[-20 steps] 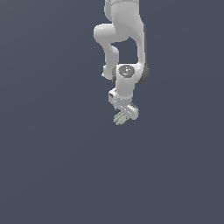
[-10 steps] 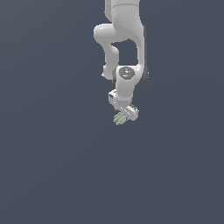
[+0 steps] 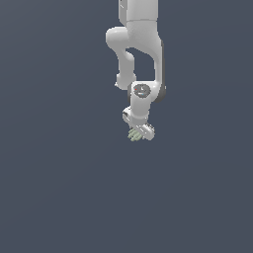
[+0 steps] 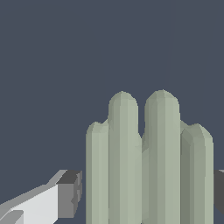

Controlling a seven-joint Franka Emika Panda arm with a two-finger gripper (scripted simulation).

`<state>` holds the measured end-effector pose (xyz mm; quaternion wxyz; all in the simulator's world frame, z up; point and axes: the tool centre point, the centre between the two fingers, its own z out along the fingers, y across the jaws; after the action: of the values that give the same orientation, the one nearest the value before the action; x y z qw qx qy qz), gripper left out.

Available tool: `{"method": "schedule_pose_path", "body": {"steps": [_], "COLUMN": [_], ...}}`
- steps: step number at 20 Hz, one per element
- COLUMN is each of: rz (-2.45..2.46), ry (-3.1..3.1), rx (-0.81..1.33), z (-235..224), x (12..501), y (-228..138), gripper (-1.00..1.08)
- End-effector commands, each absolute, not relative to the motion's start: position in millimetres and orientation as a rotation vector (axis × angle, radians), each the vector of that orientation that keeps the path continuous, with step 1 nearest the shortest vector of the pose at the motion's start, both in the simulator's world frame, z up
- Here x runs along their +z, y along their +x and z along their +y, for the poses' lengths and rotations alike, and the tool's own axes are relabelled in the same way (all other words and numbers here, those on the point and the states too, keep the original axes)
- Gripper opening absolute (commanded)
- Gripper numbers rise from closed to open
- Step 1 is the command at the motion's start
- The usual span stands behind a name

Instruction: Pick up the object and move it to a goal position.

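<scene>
The object (image 3: 134, 134) is a tiny pale grey-green item with several parallel finger-like ridges, sitting at the tip of my white arm in the exterior view. My gripper (image 3: 140, 132) is open around it. In the wrist view the object (image 4: 148, 162) stands upright between the two dark pads, one finger (image 4: 65, 194) on one side and the other pad (image 4: 219, 192) at the frame's edge. The ridges stick out past the fingertips. The object's lower part is cut off by the frame.
The arm's white links (image 3: 141, 44) hang from the top of the exterior view. Around them is a uniform dark grey-blue ground (image 3: 59, 188). No goal marker or other object shows in either view.
</scene>
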<state>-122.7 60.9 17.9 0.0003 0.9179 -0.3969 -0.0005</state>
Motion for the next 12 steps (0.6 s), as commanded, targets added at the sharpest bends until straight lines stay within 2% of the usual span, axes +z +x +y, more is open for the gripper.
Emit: {"method": "schedule_pose_path", "body": {"steps": [1, 3, 4, 12], "rz": [-1.248, -1.248, -1.248, -1.248], "ry": [2.883, 2.883, 2.883, 2.883], "rx": [0.0, 0.0, 0.0, 0.0], "z": [61.0, 61.0, 61.0, 61.0], "x": [13.3, 12.3, 12.3, 12.3], "y": [-122.3, -122.3, -122.3, -122.3], "gripper": [1.0, 1.0, -1.0, -1.0]}}
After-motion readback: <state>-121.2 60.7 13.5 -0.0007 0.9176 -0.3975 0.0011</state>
